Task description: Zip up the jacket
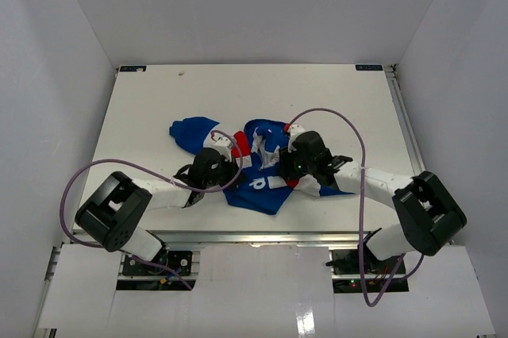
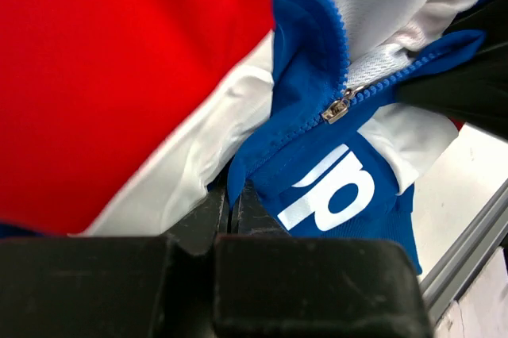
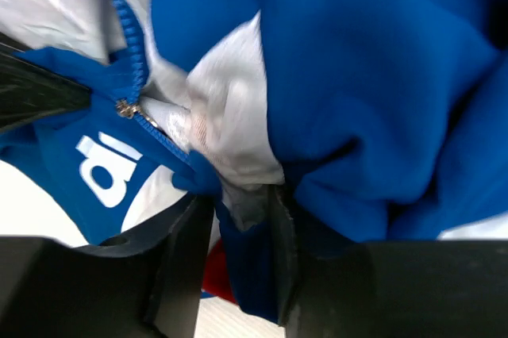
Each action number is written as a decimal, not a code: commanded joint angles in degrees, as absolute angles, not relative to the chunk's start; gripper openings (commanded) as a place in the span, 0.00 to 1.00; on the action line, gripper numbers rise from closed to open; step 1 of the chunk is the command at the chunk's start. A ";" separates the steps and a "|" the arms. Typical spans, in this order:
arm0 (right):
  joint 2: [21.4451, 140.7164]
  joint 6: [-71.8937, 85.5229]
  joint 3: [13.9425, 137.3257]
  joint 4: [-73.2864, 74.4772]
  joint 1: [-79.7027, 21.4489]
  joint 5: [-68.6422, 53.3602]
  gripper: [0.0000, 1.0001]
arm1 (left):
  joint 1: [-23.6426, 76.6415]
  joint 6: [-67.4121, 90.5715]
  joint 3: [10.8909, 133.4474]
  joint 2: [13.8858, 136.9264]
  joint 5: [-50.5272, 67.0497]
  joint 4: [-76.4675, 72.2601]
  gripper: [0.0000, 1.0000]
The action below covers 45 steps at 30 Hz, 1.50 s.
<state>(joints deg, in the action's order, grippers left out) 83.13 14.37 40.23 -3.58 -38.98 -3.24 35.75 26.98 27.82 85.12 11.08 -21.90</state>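
left end effector pinching jacket (image 3: 373, 76) fabric | zipper slider (image 3: 125, 108) low, teeth parted

Jacket (image 2: 333, 187): soft matt cloth, white mesh lining; zipper slider (image 2: 336, 108): shiny metal; gripper fingers (image 3: 186, 263): matt black plastic; table (image 1: 317, 92): smooth, matt white.

jacket (image 1: 258, 165) partly hidden under both arms overhead, lettering cut off by folds, right wrist view blurred

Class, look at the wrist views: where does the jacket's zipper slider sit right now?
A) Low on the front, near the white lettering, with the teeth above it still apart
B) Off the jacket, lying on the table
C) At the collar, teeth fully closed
A: the zipper slider sits just above the white lettering on the jacket, and the teeth beyond it are spread open.
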 commanded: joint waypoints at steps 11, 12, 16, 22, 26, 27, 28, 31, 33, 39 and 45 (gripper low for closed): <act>63.46 10.23 41.07 -3.58 -41.31 -6.15 0.47 | 35.68 28.01 17.64 79.46 8.82 -35.21 0.00; 64.03 9.51 41.38 -4.53 -41.37 -8.18 0.48 | 35.68 28.00 17.31 78.95 8.93 -35.58 0.00; 70.41 6.44 44.16 -6.00 -41.31 -17.42 0.52 | 35.68 28.04 16.15 77.24 10.00 -36.89 0.00; 82.36 3.50 53.98 -3.22 -41.18 -21.48 0.57 | 35.68 27.84 15.89 75.71 10.46 -37.74 0.00; 88.02 2.54 58.19 -0.98 -41.03 -23.87 0.54 | 35.68 27.76 15.73 75.22 10.55 -38.06 0.00; 88.69 2.33 58.39 -1.01 -40.95 -24.48 0.53 | 35.68 27.68 15.73 75.05 10.54 -38.05 0.00; 89.61 1.94 58.65 -0.55 -40.88 -24.94 0.51 | 35.68 27.61 15.73 74.99 10.47 -37.98 0.00; 91.20 1.41 58.91 -0.07 -40.83 -25.38 0.49 | 35.68 27.68 15.84 74.58 10.46 -37.97 0.00; 92.00 1.03 59.12 0.83 -40.73 -25.72 0.47 | 35.68 27.69 15.98 74.37 10.50 -37.89 0.00; 93.71 0.28 59.48 2.54 -40.69 -27.36 0.44 | 35.68 27.69 16.50 73.76 10.63 -37.53 0.00; 95.23 0.26 60.43 2.34 -40.69 -30.11 0.43 | 35.65 27.60 17.25 74.06 10.60 -36.95 0.02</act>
<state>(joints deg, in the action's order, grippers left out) 94.21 1.08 57.22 2.32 -40.88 -26.88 35.77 28.22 16.36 75.61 9.93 -36.54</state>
